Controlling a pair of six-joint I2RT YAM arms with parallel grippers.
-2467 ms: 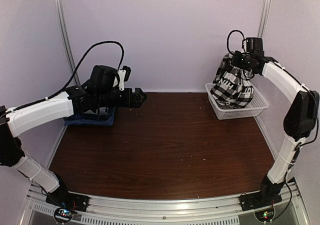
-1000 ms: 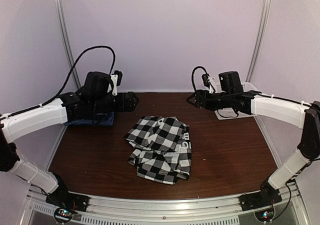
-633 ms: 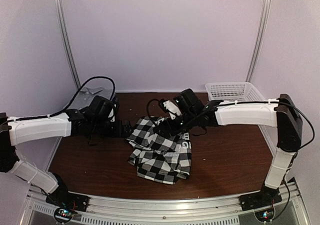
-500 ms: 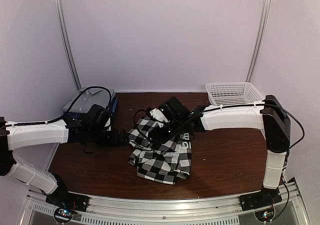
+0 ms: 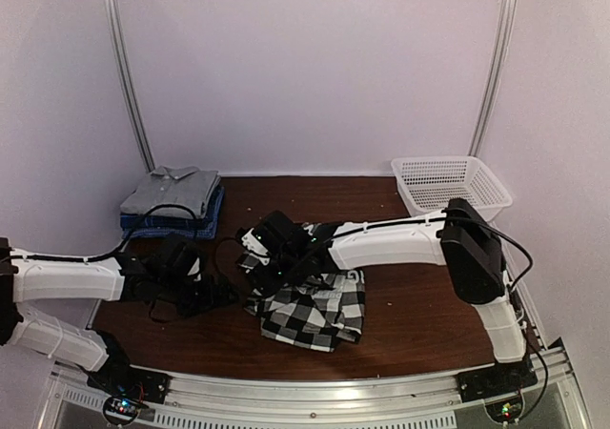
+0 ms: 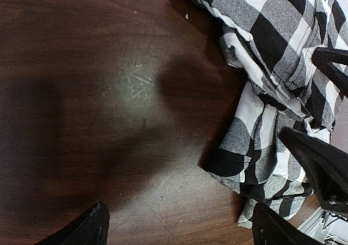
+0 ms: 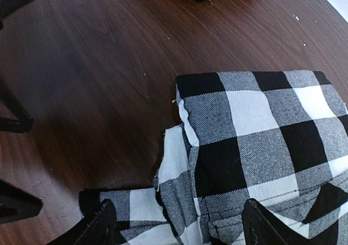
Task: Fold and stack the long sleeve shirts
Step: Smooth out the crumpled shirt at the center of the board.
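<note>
1. Black-and-white checked cloth: the plaid shirt (image 5: 310,300) lies crumpled near the middle of the worktop (image 5: 419,296), with its layers overlapping and not yet spread flat. A folded grey shirt (image 5: 172,186) sits on folded blue shirts (image 5: 172,224) at the far left. A white basket (image 5: 448,176) stands at the far right.
2. Risk: the cloth is bunched in several layers. A pinch here is likely to take more than one layer, or a sleeve with the body, so the shirt would lift as a knot and not open out.
3. Risk: both sets of fingers work at the same left edge of the shirt, close together. The left wrist view shows the other arm's fingers just beside it, so contact between the arms is possible.
4. Left gripper (image 6: 182,226): the arm lies low along the worktop. Its fingers are spread wide over bare wood just beside the shirt's edge and hold nothing.
5. Right gripper (image 7: 176,223): the arm is stretched far across the worktop and angled down over the shirt's left part. Its fingers are spread, with the cloth between and below them. No pinch is made.
</note>
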